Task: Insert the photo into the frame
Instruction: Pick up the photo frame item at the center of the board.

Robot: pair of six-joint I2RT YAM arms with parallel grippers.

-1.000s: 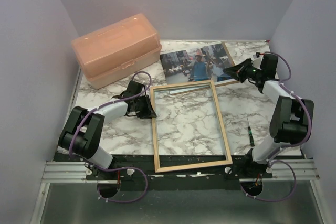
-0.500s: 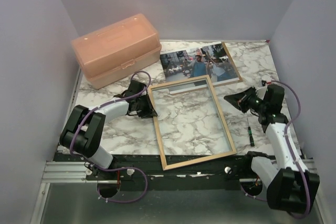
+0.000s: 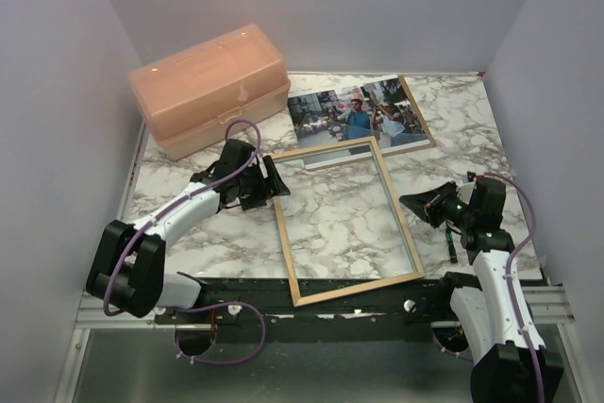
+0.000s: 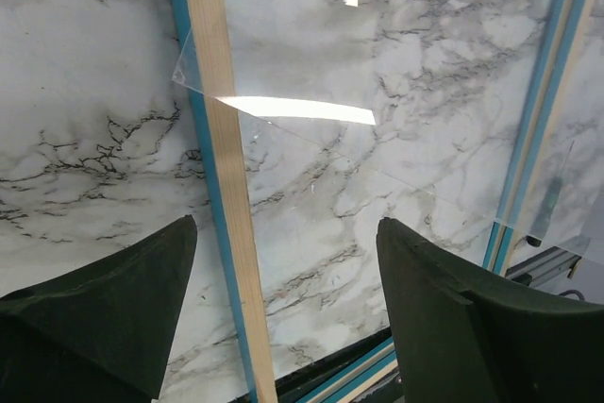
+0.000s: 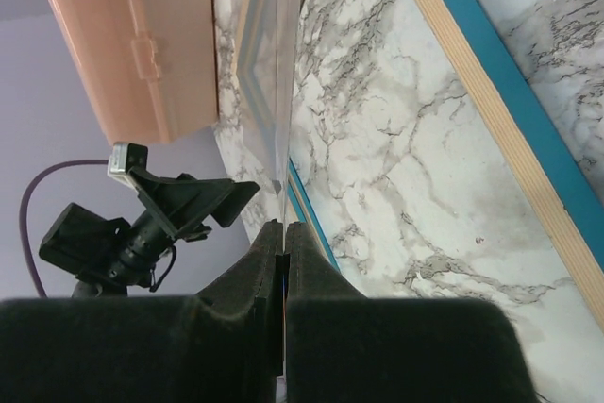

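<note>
On the marble table (image 3: 189, 209), top external view: the frame (image 3: 359, 287) is laid at the centre, wood face up. The photo (image 3: 357, 115) is laid picture-up on a brown backing board (image 3: 421, 125) at the far edge, just beyond the frame. A peach box (image 3: 209, 87) is placed far left. The left gripper (image 3: 274, 181) is held spread beside the frame's far-left corner; the right gripper (image 3: 408, 203) is set near the right rail.

Left wrist view: dark fingers (image 4: 104, 313) are spread wide, nothing pinched. A wood rail with a blue edge (image 4: 222, 186) is seen between them, with a clear sheet (image 4: 377, 167) lying across it.

Right wrist view: fingertips (image 5: 269, 261) are pressed together, the clear sheet's edge held between them. The frame's blue-and-wood rail (image 5: 491, 101) is seen alongside.
</note>
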